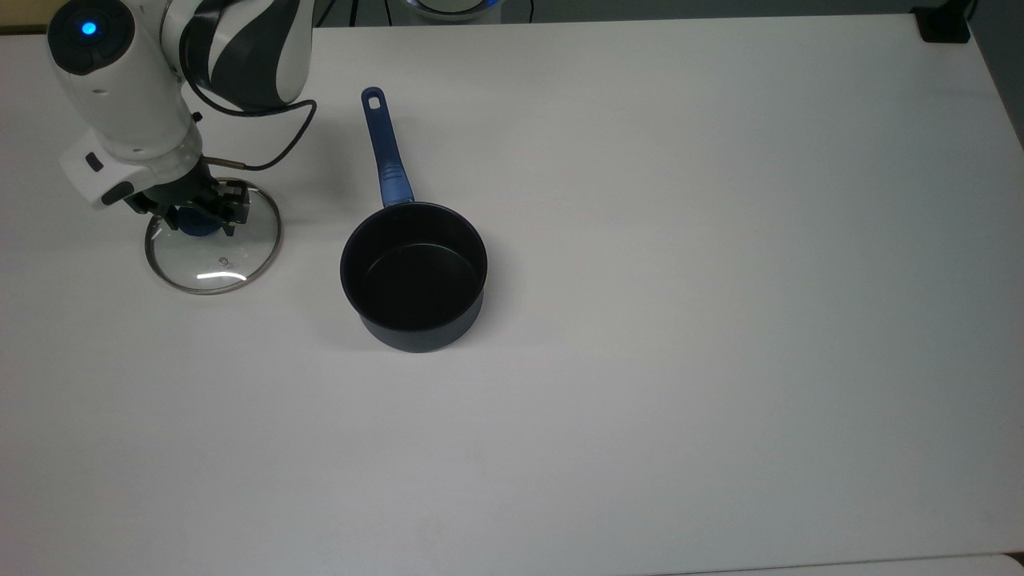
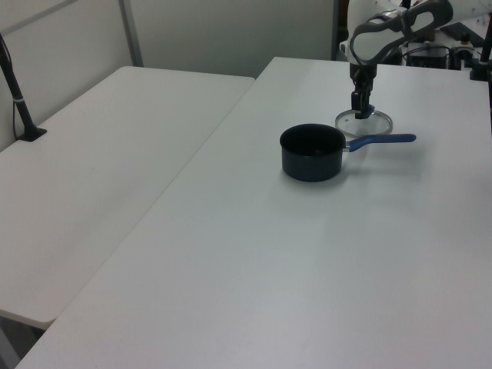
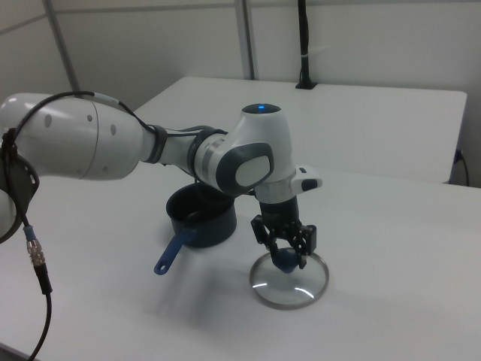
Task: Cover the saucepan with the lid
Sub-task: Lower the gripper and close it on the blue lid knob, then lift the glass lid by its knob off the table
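Gripper (image 1: 197, 219) sits low over the lid (image 1: 213, 237), fingers narrowed around the blue knob (image 3: 285, 260), prob. gripping it though contact is hard to confirm; lid appears to rest on the table (image 1: 640, 240), well apart from the saucepan (image 1: 414, 274); pan lies toward the top view's right of the gripper, slightly lower in frame; pan handle (image 1: 386, 150) points toward the top view's top, away from the carry path; so the coming move is lift, then shift towards the top view's right until centred over the open rim.
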